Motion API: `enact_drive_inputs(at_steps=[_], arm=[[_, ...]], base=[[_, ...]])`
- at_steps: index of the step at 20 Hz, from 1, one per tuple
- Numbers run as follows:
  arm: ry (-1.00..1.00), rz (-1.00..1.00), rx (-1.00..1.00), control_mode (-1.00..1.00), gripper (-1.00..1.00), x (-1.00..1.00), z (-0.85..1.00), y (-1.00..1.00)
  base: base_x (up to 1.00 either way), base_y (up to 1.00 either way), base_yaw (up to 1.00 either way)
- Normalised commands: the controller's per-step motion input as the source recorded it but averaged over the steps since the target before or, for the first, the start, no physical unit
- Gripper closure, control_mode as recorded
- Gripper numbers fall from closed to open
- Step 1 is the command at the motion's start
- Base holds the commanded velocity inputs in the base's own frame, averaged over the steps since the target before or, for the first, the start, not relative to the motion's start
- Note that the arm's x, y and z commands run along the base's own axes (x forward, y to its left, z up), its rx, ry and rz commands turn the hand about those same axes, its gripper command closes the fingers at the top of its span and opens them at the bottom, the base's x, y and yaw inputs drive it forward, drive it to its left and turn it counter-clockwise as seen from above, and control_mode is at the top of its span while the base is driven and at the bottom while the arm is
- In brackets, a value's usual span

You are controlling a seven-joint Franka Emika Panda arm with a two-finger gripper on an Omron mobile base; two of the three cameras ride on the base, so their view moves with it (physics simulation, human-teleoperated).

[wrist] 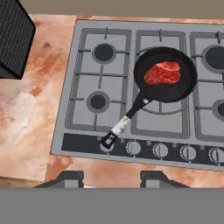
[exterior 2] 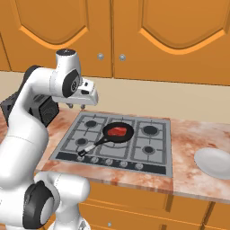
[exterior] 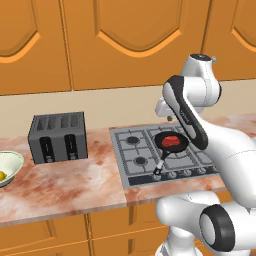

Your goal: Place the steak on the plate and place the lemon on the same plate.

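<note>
The steak is a red slab lying in a black frying pan on the stove. At the far left of the counter, the lemon peeks yellow from a pale bowl. A white plate lies on the counter right of the stove. My gripper hangs open high over the stove's front left, apart from the pan, with nothing between its fingers.
The grey stove has a knob row along its front edge. The pan's handle points toward that edge. A dark toaster stands left of the stove, against the wall. Wooden cabinets hang above.
</note>
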Motion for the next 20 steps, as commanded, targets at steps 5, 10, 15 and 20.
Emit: enact_drive_inputs(at_steps=[5,10,15,20], arm=[[-0.01,-0.16,0.00,-1.00,-1.00,-0.06,-0.09,-0.07],[0.00,-0.35,0.00,-1.00,-1.00,-0.07,-0.15,-0.23],[0.00,-0.30,0.00,-1.00,-1.00,0.00,-0.20,-0.23],[0.00,-0.12,0.02,-1.00,-1.00,0.05,-0.23,-0.18]], base=[[0.00,0.00,0.00],[0.00,0.00,0.00],[0.00,0.00,0.00],[0.00,0.00,0.00]])
